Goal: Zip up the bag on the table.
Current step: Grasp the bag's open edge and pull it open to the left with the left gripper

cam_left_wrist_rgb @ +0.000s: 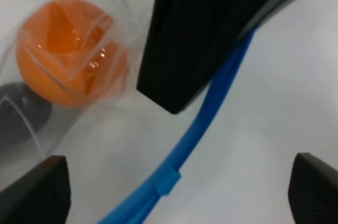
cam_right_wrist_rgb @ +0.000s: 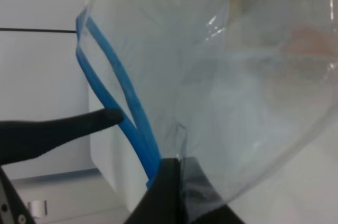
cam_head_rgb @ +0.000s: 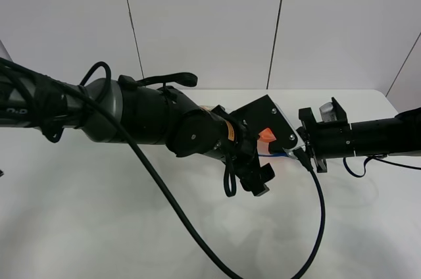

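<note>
Well, I'm at the bag (cam_right_wrist_rgb: 237,76)
Left gripper (cam_left_wrist_rgb: 174,195) gapes wide, holding nothing; right gripper (cam_right_wrist_rgb: 177,182) is clamped tight on its edge

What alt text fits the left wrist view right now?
The blue zip strip of the bag runs diagonally between the fingertips of the open left gripper, with the shut right gripper clamped on the bag's edge. An orange fruit and a dark item show through the clear plastic, with the white table behind.

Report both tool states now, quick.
Left tool: open, holding nothing.
Right tool: closed on the bag.
</note>
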{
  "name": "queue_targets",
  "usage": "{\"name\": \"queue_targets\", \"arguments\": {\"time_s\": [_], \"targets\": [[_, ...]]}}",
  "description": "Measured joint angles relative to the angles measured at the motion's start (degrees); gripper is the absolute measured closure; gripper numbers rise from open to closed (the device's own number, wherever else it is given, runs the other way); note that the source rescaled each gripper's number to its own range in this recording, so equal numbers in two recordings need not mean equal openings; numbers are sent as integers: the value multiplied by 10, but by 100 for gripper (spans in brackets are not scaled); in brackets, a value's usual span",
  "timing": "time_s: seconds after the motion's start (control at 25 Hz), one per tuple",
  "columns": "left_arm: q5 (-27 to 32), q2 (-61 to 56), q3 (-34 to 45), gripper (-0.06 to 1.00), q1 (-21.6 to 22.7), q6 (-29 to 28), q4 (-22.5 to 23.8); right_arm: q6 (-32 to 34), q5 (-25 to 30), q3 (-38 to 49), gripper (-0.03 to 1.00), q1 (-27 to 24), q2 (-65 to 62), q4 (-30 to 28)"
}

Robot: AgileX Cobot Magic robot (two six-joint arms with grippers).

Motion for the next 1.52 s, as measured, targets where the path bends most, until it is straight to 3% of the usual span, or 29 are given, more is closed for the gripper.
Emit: {"name": "queue_targets", "arguments": {"time_s": [0.56, 1.08, 1.52], "targets": [[-3, 14, 0, -5, 0, 34, 0, 2, 36, 0, 97, 0, 0, 4], [-13, 21, -5, -5, 0, 41, 0, 4, 22, 0, 97, 0, 0, -7], [-8, 21, -5, -4, 0, 96, 0, 4, 20, 0, 97, 0, 0, -8]]}}
